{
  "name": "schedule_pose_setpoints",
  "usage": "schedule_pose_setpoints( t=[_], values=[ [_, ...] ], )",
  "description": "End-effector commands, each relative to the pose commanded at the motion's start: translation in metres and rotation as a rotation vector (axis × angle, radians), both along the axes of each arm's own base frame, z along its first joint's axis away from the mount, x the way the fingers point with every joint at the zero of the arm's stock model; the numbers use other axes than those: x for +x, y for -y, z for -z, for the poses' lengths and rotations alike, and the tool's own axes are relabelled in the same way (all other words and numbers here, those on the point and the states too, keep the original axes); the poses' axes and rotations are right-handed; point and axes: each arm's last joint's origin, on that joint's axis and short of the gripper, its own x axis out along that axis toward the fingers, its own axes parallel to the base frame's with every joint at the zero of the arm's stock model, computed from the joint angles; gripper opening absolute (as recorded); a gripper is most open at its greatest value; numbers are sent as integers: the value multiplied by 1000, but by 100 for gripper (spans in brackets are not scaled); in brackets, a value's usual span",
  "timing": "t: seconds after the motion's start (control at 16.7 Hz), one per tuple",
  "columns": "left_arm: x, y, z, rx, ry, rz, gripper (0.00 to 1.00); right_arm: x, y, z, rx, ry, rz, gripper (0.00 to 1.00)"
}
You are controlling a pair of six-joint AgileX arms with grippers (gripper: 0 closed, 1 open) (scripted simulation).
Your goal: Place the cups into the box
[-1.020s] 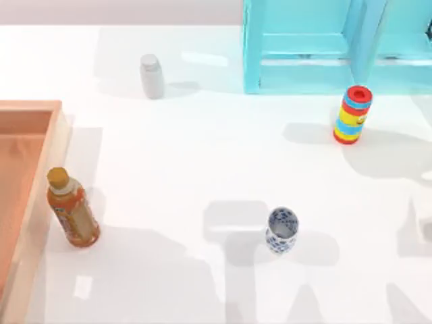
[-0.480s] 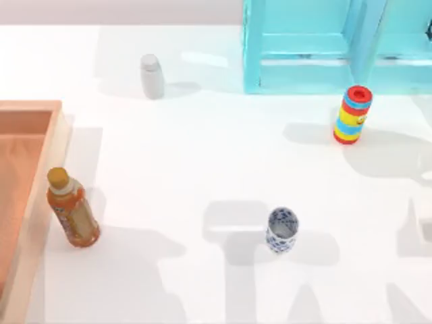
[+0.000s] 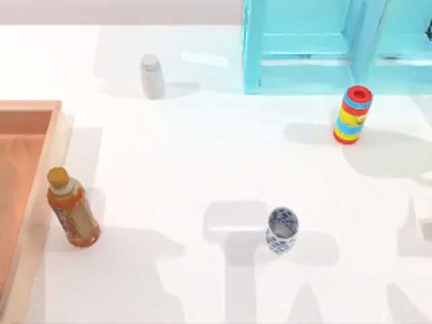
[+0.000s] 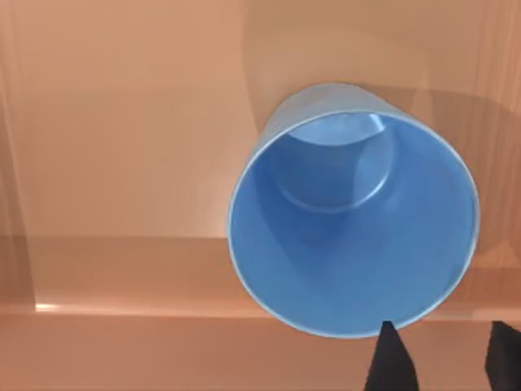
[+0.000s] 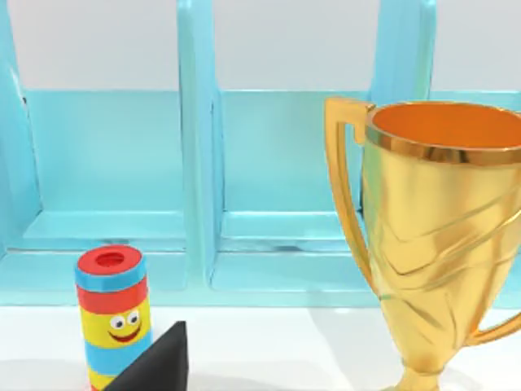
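The blue cup (image 4: pixel 352 220) stands upright on the orange-brown floor of the box (image 4: pixel 122 122), seen from above in the left wrist view. My left gripper (image 4: pixel 444 358) hangs open just off the cup's rim, its dark fingers (image 4: pixel 391 362) spread and holding nothing. The white cup with the blue floral pattern (image 3: pixel 281 229) stands upright on the table at front centre, well right of the box (image 3: pixel 54 148). A dark finger (image 5: pixel 159 362) of my right gripper points toward the back right of the table.
An orange drink bottle (image 3: pixel 72 208) stands against the box's right rim. A grey-white bottle (image 3: pixel 152 75) is at the back, a turquoise shelf (image 3: pixel 304 47) at the back right. The striped cylinder (image 3: pixel 352 115) stands before it, beside a golden trophy (image 5: pixel 431 244).
The arm shadow at the table's front left has drawn back toward the left. The floral cup, bottles and cylinder have not moved.
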Motion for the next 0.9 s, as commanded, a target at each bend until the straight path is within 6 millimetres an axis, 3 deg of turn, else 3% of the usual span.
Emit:
schedule_pose_setpoints(
  t=[0.36,0.9],
  values=[
    [0,0,0,0,0,0,98,0,0,0,0,0,0,100],
    [0,0,0,0,1,1,100,0,0,0,0,0,0,100]
  ],
)
